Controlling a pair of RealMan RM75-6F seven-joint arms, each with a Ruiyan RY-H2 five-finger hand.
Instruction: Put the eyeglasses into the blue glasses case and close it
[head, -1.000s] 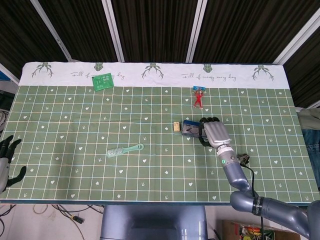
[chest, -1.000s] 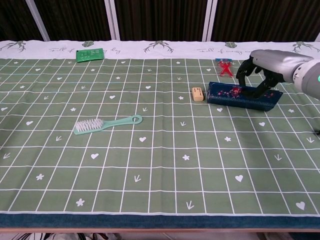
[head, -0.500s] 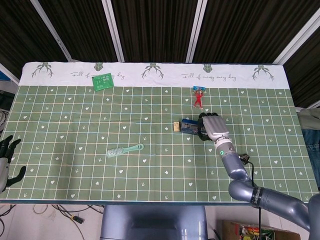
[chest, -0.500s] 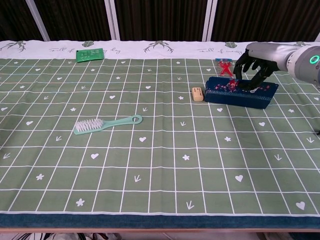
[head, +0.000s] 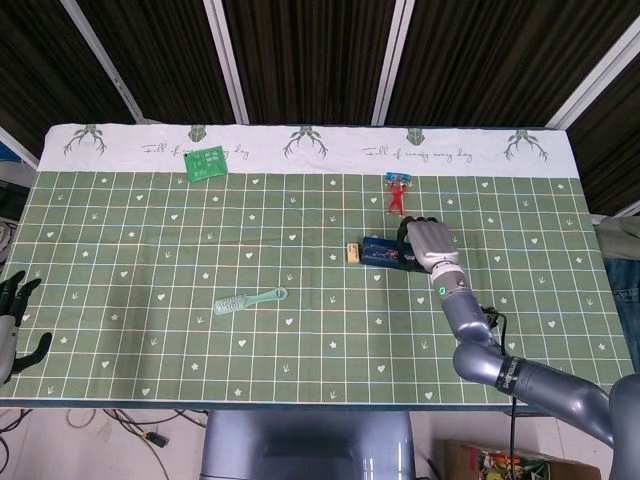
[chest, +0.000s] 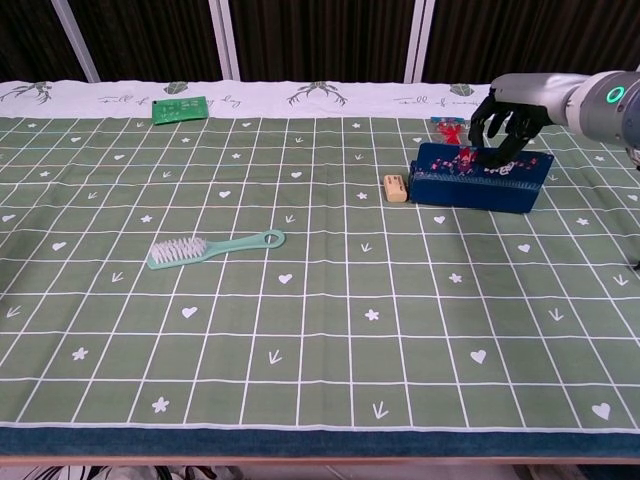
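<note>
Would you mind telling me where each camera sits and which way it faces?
Head view: high above the near edge, looking steeply down on the table; shows the right hand and arm on the blue glasses case, and the left hand at the frame's left edge.
Chest view: low at the near edge, looking across; only the right hand.
Shared: case, brush, right hand.

A mint brush lies left of centre. Upper left sits a green card; a tan block and red clip lie right of centre.

The right hand covers the blue glasses case's right end — the eyeglasses cannot be made out. The left hand is cut by the head view's edge — its grip unclear.
</note>
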